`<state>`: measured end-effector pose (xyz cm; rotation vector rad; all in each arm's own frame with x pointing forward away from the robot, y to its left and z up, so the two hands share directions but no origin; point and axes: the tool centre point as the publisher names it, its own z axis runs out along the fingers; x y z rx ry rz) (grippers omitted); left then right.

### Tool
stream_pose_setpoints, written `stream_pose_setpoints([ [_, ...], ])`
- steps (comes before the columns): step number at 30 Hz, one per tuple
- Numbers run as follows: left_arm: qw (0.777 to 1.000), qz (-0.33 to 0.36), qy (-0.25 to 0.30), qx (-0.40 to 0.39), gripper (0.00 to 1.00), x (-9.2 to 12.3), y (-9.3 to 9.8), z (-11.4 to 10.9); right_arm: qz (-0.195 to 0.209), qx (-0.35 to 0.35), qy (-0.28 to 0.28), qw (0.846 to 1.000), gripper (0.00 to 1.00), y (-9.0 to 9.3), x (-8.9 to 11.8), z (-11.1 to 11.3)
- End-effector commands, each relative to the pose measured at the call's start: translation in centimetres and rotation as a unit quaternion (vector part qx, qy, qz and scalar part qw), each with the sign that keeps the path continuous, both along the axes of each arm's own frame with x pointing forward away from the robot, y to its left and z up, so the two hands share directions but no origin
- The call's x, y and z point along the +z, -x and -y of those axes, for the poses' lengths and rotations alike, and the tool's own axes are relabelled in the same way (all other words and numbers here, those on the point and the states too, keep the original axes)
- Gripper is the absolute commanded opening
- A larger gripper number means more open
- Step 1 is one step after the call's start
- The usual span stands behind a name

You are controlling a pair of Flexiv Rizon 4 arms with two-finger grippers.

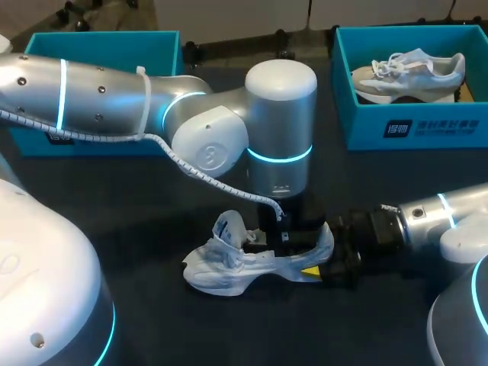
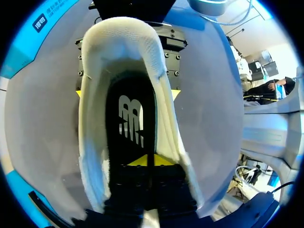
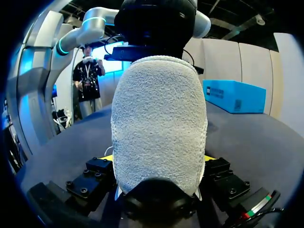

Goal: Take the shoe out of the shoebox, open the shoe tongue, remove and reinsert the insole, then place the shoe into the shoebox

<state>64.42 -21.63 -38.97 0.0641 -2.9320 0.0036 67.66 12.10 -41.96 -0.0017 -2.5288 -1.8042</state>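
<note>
Dark table [image 1: 114, 213] carried the shoe [image 1: 229, 263] near its middle. Our right end effector [image 1: 314, 268] clamped the heel from both sides, presumably to steady it. Our left end effector [image 2: 148, 161], closed, sat inside the opening over the insole [image 2: 130, 118], probably to work it.

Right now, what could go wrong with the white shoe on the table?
The right fingers pinch only the heel of the white mesh running shoe, so it might slip or tip if it gets tugged. The left fingers are down inside it, on the flat black insole, so lifting them out could drag the whole shoe up too.
</note>
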Motion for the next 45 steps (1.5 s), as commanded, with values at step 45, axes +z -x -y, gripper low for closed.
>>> stream_pose_setpoints([
  [45, 0.987, 0.122, -0.076, 0.067, 0.12, -2.1, -4.2, 0.4, 0.0, 0.0, 0.002, 1.0, 0.0, 0.0, 0.0, -0.1],
])
